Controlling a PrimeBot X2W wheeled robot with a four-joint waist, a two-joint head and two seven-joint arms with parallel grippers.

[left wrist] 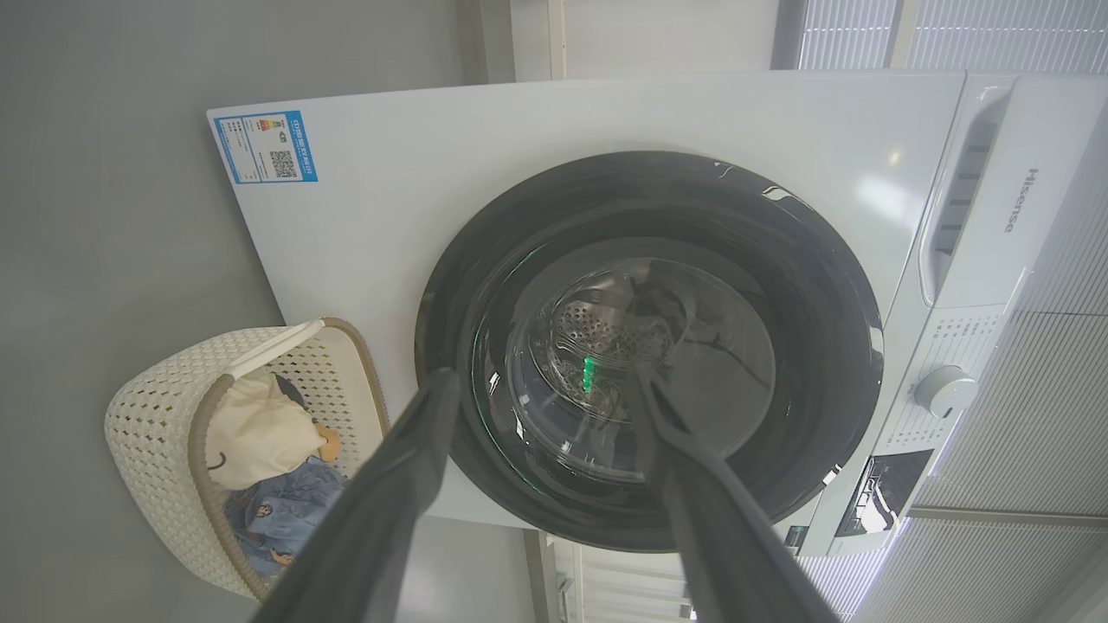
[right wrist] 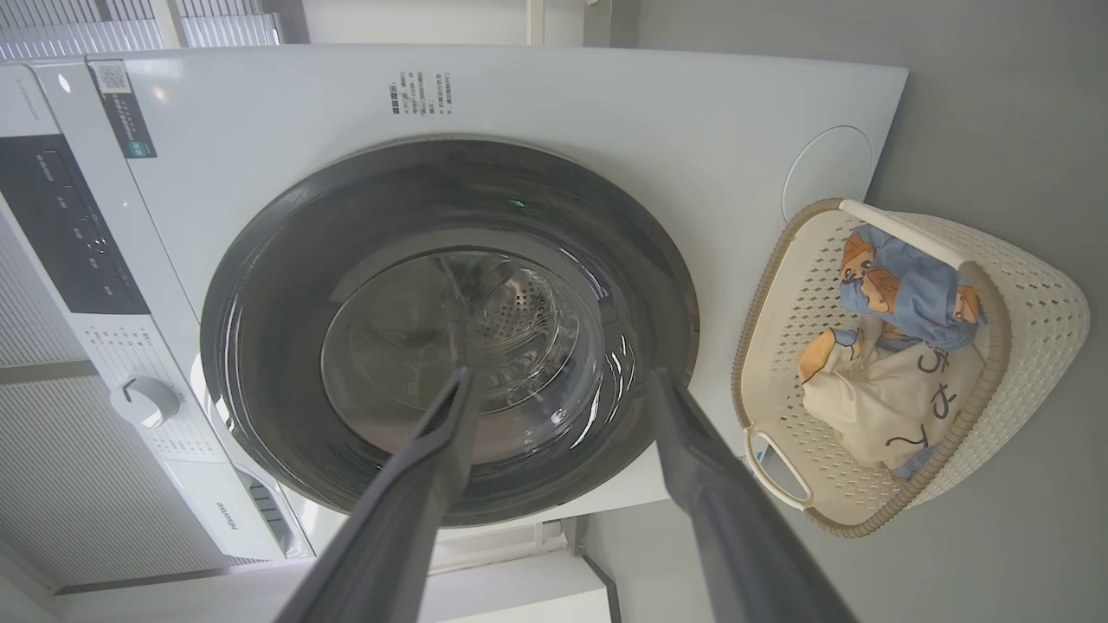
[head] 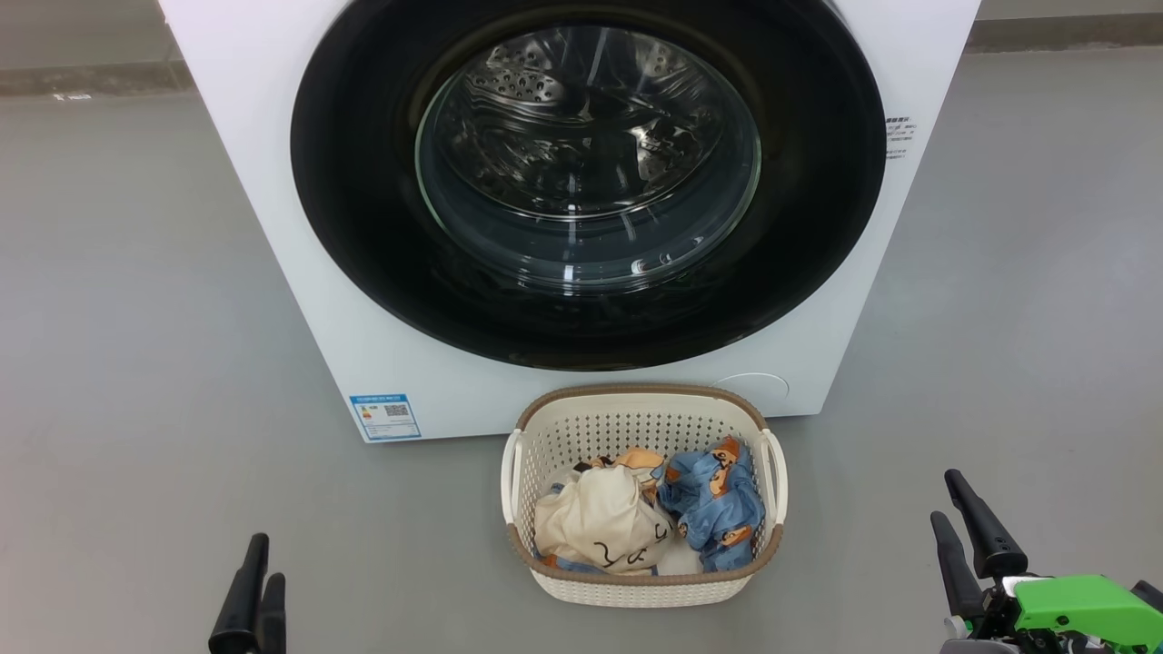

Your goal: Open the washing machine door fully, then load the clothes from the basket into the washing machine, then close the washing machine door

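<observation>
A smooth grey floor (head: 118, 345) meets a darker skirting strip (head: 91, 80) at the back.

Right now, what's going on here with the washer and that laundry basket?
A two-armed robot faces a white washing machine whose round black door is shut. A cream basket sits on the grey floor just in front of it, holding the clothes: a cream garment and blue bear-print ones. The left gripper and right gripper are open and empty, low on either side of the basket. Nothing has been loaded yet.
</observation>
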